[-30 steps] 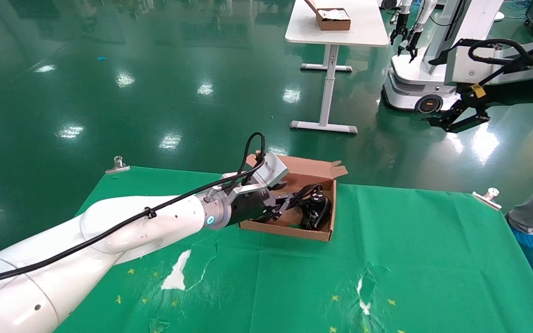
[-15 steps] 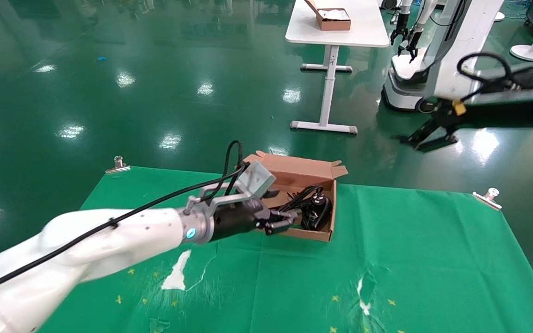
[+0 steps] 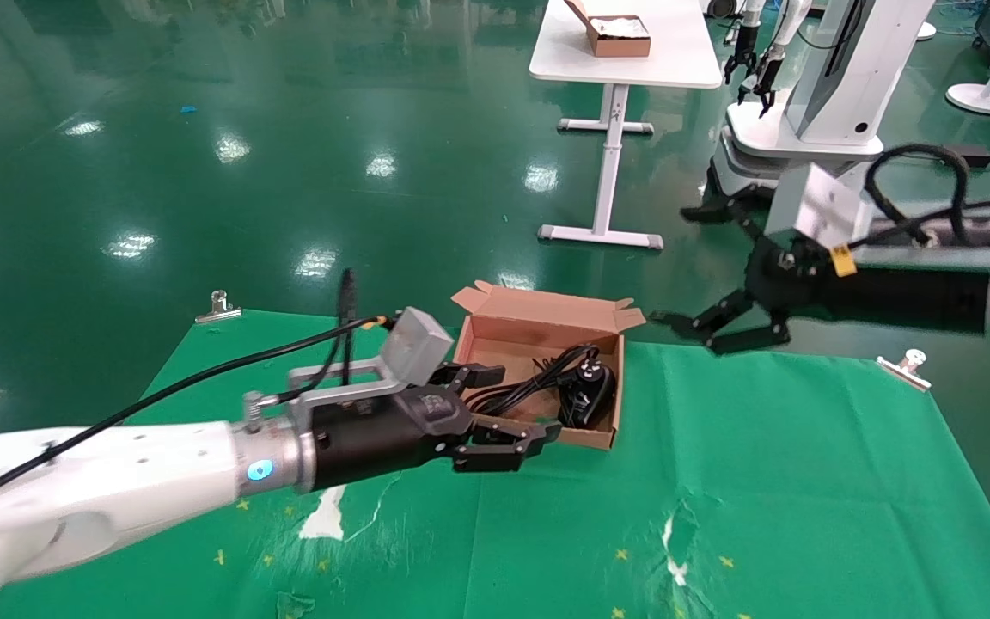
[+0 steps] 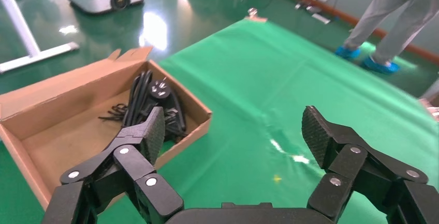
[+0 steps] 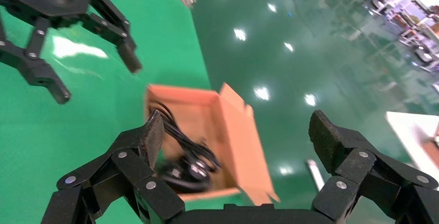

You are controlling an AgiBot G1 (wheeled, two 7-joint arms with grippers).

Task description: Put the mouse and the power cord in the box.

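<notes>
The brown cardboard box (image 3: pixel 544 329) stands open at the far middle of the green cloth. A glossy black power cord (image 3: pixel 579 389) lies bundled at its right end, with thinner black cable beside it. I cannot make out the mouse among the black things. My left gripper (image 3: pixel 514 406) hovers open and empty just in front of the box's near-left wall. In the left wrist view the left gripper (image 4: pixel 233 125) sees the box (image 4: pixel 52 92) and the cord (image 4: pixel 160 97). My right gripper (image 3: pixel 694 333) hangs open in the air just right of the box's far right corner. The right wrist view shows the right gripper (image 5: pixel 238 131), the box (image 5: pixel 199 111) and the cord (image 5: pixel 184 168).
The green cloth (image 3: pixel 761 481) has white tears (image 3: pixel 327 507) and is held by metal clamps (image 3: pixel 218 305) (image 3: pixel 912 359). Behind stand a white table (image 3: pixel 624 52) with a small carton (image 3: pixel 620 36) and another robot (image 3: pixel 804 112). A person's legs (image 4: pixel 393 22) are beside the table.
My left gripper has pulled back out of the box toward me and stands open in front of it. My right arm has swung in from the far right toward the box.
</notes>
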